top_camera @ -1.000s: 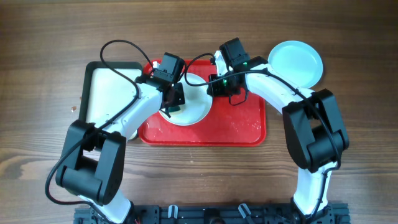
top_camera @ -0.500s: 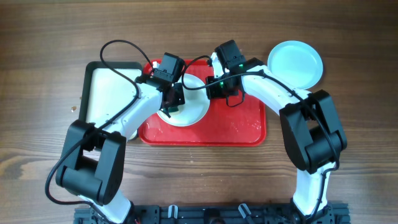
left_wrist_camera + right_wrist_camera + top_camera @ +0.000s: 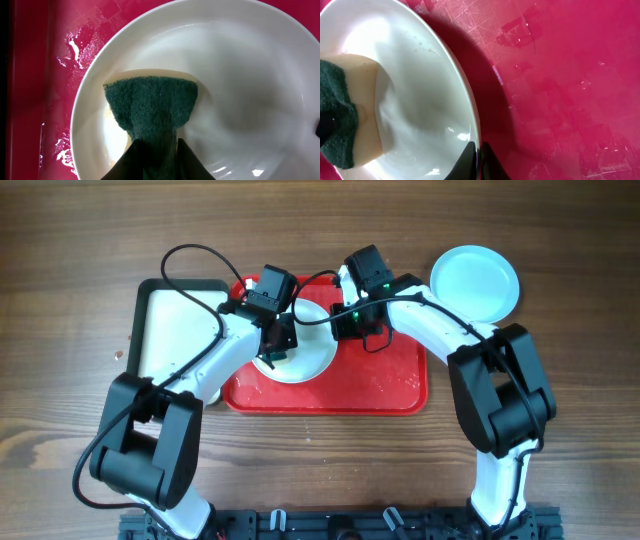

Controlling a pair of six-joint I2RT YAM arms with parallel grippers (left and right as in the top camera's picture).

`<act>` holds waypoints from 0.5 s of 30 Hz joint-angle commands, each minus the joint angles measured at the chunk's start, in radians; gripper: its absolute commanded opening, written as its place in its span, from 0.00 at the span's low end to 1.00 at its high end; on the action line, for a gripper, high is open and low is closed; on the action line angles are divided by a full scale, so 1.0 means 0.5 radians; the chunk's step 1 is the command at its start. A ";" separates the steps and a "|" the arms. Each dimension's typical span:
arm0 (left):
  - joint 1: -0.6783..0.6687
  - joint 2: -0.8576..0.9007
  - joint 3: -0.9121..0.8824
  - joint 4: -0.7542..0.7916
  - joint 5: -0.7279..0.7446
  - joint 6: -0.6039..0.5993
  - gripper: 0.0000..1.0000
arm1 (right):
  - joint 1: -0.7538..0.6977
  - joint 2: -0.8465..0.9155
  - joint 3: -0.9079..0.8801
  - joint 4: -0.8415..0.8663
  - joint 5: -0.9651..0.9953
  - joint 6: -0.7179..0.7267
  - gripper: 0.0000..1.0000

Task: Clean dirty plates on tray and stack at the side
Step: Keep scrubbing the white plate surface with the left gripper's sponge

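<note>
A white plate (image 3: 305,352) lies on the left half of the red tray (image 3: 385,380). My left gripper (image 3: 276,352) is shut on a green and yellow sponge (image 3: 152,107) and presses it on the plate's inside (image 3: 240,85). My right gripper (image 3: 340,322) is shut on the plate's right rim (image 3: 470,107), one finger inside and one outside. The sponge also shows at the left edge of the right wrist view (image 3: 337,120). A pale blue plate (image 3: 475,283) sits on the table at the back right, off the tray.
A black-rimmed cream tray (image 3: 170,330) stands left of the red tray, under my left arm. The red tray is wet, with droplets and foam (image 3: 72,47) near the plate. Wooden table (image 3: 560,400) lies all around.
My right gripper has shifted slightly left along the plate's rim. The left gripper and sponge stay in about the same place on the plate.
</note>
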 commanded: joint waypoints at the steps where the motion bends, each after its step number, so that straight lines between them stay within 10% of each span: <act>1: 0.000 0.030 -0.021 -0.002 -0.011 -0.010 0.15 | 0.016 0.068 0.002 0.005 0.019 0.016 0.04; 9: 0.002 0.030 -0.021 -0.003 -0.012 -0.010 0.04 | 0.016 0.067 0.002 0.005 0.018 0.017 0.04; 12: 0.002 0.031 -0.021 -0.010 -0.012 -0.010 0.24 | 0.016 0.067 0.002 0.005 0.018 0.016 0.04; 15: 0.002 0.033 -0.022 -0.010 -0.012 -0.010 0.23 | 0.016 0.068 0.002 0.005 0.018 0.016 0.04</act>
